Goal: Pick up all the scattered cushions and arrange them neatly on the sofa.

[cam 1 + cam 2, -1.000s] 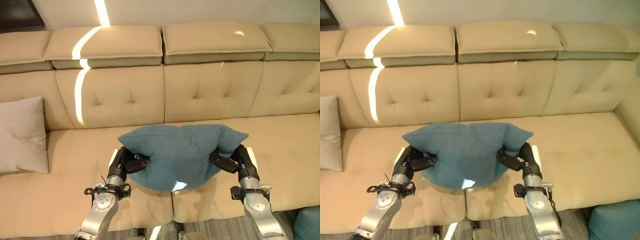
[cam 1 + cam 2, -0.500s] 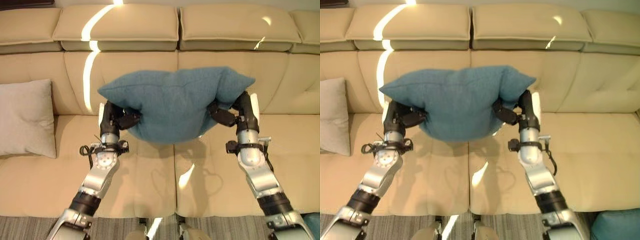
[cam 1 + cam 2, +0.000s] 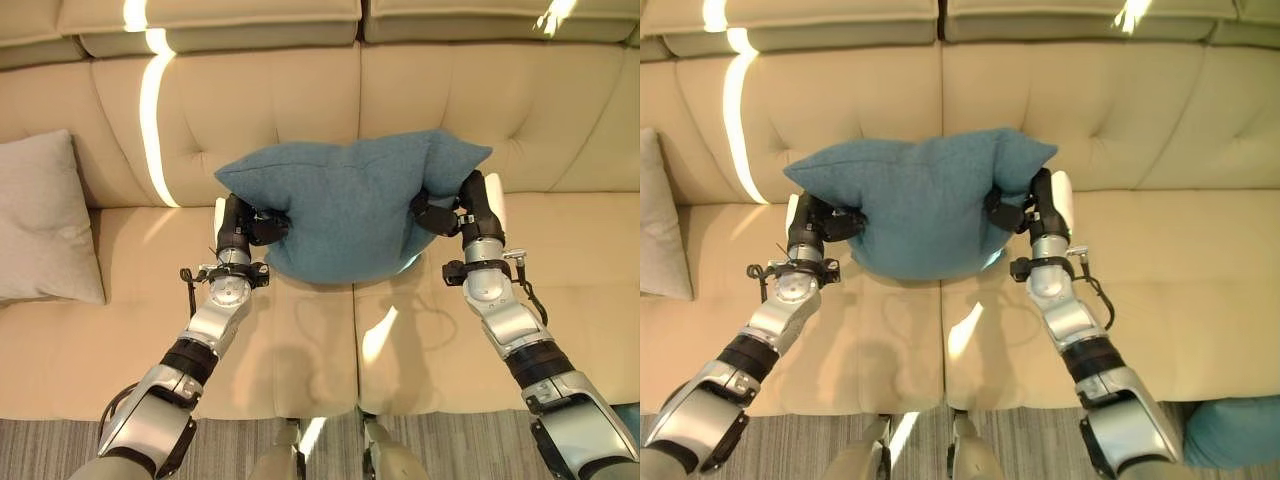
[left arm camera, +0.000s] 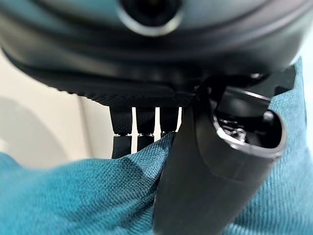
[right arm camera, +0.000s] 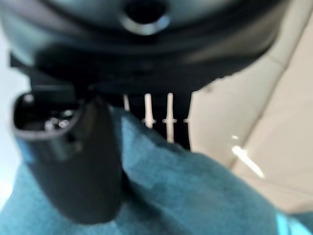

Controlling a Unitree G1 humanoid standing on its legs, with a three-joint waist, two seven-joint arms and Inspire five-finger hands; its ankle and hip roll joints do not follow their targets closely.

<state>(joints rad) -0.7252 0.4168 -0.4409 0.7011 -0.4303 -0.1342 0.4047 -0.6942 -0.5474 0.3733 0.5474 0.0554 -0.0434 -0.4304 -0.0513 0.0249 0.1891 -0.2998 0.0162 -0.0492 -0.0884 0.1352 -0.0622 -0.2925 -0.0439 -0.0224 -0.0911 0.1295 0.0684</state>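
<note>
A teal cushion (image 3: 345, 210) hangs between my two hands over the rear of the beige sofa's seat (image 3: 300, 340), in front of the backrest. My left hand (image 3: 246, 222) grips its left edge and my right hand (image 3: 452, 212) grips its right edge. In the left wrist view the thumb (image 4: 210, 186) presses on the teal fabric (image 4: 73, 196) with the fingers behind it. The right wrist view shows the same pinch, thumb (image 5: 73, 161) on top of the cloth (image 5: 195, 196). A light grey cushion (image 3: 40, 215) leans against the backrest at the sofa's left end.
Another teal cushion (image 3: 1240, 435) lies on the grey floor at the lower right, beside the sofa's front. Bare seat stretches to the left and right of the held cushion. Bright stripes of light cross the backrest (image 3: 150, 100) and the seat.
Both hands have carried the teal cushion from over the seat's front edge toward the backrest. The camera has also moved, so the whole sofa sits higher in view.
</note>
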